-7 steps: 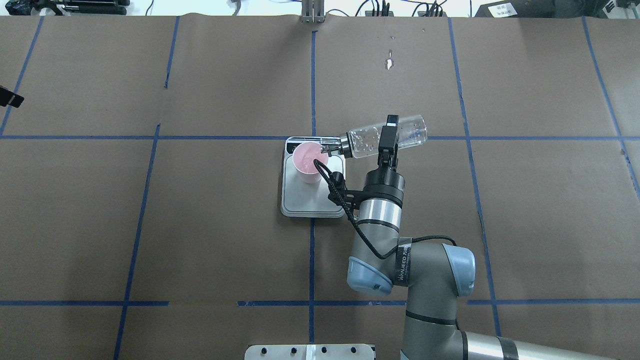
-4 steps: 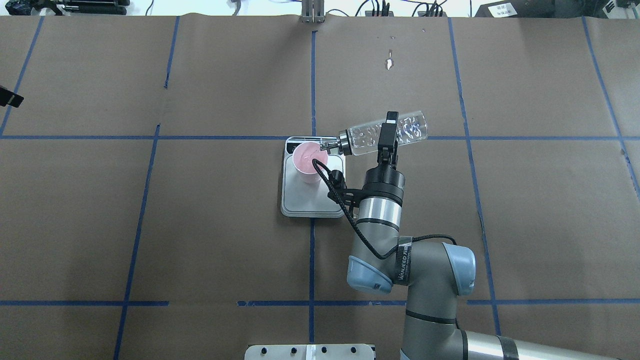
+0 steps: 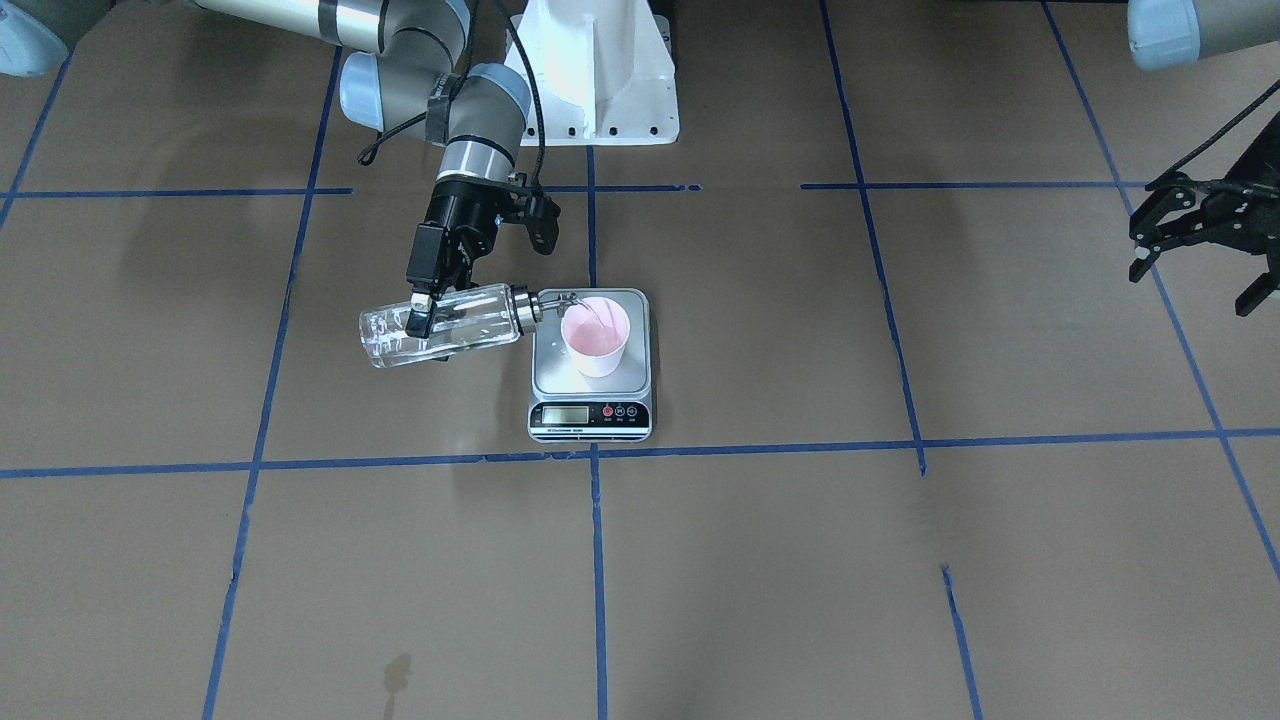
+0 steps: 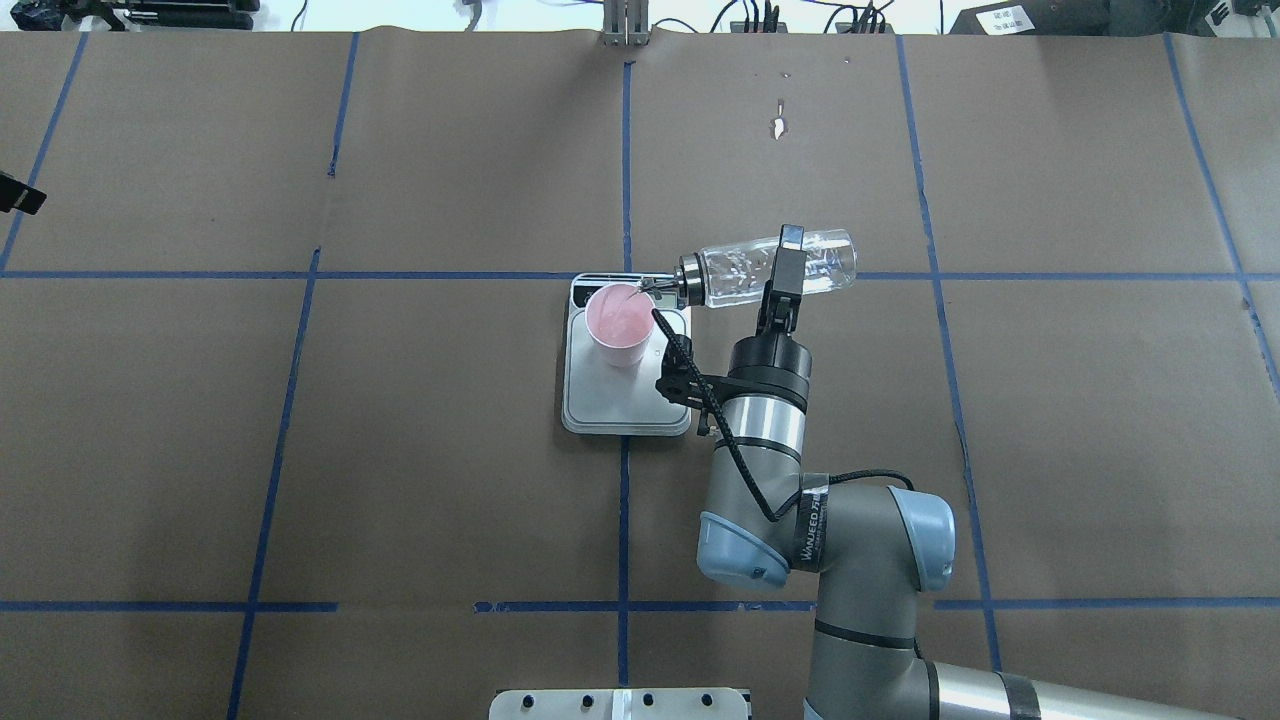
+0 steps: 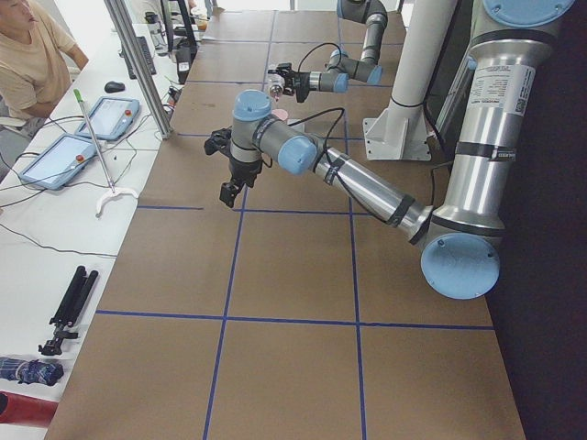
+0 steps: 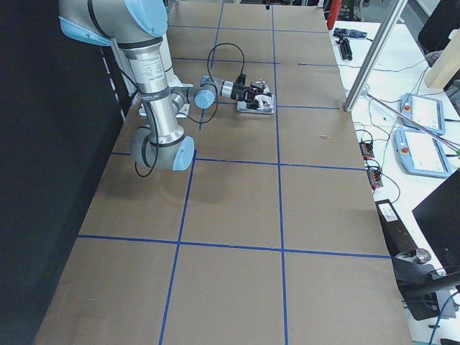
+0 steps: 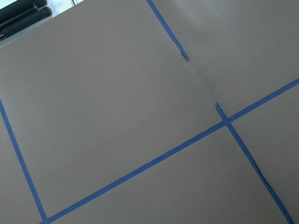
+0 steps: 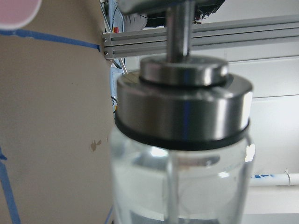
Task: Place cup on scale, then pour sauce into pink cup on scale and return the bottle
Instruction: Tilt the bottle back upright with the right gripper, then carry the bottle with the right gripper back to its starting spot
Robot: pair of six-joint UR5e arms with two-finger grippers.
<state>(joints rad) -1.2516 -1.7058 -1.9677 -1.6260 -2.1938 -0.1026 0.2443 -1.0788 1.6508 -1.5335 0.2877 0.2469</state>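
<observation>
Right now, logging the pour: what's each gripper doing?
Left gripper: open, empty.
Right gripper: closed on the bottle, tilted towards the cup.

Flat table [image 4: 400, 450] under brown paper, blue tape [image 4: 622, 520] laid across it in a grid. Near centre the scale [image 4: 615, 400] sits flat on it, straddling one tape line. Small pale mark [image 4: 778, 127] on the far side, possibly a tear in the paper.

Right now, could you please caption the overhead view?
Right gripper holds tilted bottle, spout over the pink cup on the scale.
</observation>
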